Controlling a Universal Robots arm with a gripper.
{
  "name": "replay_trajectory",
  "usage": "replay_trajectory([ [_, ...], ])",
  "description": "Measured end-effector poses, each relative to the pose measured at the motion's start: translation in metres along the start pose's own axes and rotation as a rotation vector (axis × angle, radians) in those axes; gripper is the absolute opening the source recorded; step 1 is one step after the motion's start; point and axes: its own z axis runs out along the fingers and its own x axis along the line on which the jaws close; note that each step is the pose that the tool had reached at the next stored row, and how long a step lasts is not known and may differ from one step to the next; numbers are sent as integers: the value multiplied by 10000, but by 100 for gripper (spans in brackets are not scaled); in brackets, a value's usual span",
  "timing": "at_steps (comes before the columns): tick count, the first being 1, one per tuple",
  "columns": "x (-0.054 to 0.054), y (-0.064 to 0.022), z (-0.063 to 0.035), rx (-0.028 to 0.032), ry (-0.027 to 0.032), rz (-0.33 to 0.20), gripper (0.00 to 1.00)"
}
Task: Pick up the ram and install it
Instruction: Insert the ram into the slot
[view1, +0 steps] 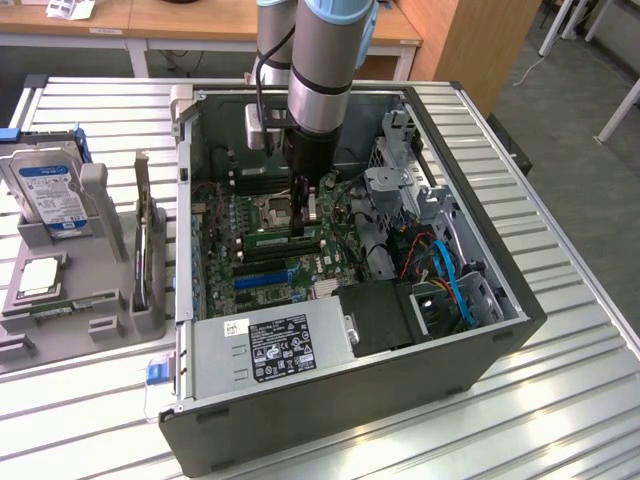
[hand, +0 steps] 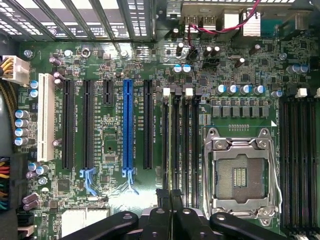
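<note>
The arm reaches straight down into the open computer case (view1: 470, 350), which lies on the ribbed metal surface (view1: 580, 400). The tool (view1: 300, 226) sits low over the motherboard (view1: 225, 215). Directly beneath it is the ram (view1: 272, 241), a thin green stick standing on edge in the memory slots (hand: 180, 140) just beside the empty processor socket (hand: 240, 175). There is no sideways gap between tool and ram; the tool meets the stick's upper edge a little toward the exterior view's right of its middle.

The stick's long axis runs along the slot, from the exterior view's left to its right, parallel to the near side of the socket.

In the wrist view the two fingers (hand: 162, 200) are drawn almost together over one slot line, so I judge the tool to be closed on the ram's top edge. I cannot tell whether the stick is fully seated or only resting in the slot.

A blue-labelled hard drive (view1: 50, 190) stands in the grey tray (view1: 60, 335), well apart, outside the case.
</note>
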Motion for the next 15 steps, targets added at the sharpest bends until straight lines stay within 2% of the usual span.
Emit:
replay_trajectory([
  [15, 3, -1, 29, 2, -4, 0, 12],
])
